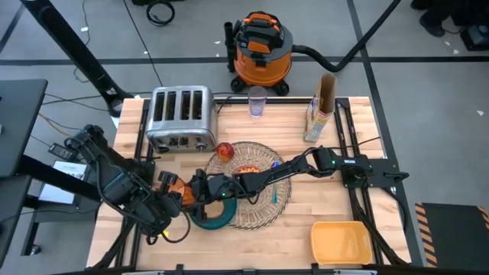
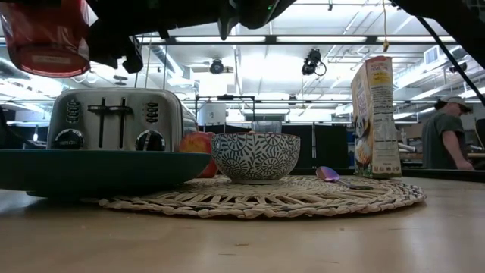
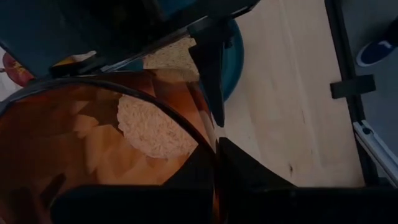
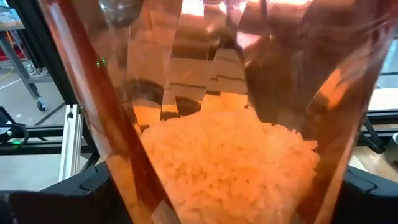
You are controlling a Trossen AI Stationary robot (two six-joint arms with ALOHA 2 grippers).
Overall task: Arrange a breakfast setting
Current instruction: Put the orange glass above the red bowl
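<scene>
The left gripper (image 1: 177, 192), jaws pinching the faceted amber-orange plastic cup (image 2: 47, 36), holds it above the dark teal round plate (image 2: 91, 168). The right gripper (image 1: 205, 188) flanks it, jaws spread. Uneven closing could spill its white grains.

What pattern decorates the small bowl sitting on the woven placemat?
The bowl has a dark blue-and-white floral motif, clearest in the low view.

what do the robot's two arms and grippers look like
Both arms are dark, near-black jointed links. The left arm has black cables looping around its base. The right arm runs from a blocky black base and shows a small green light near its wrist. The right gripper has dark, flat, tapered fingers.
</scene>
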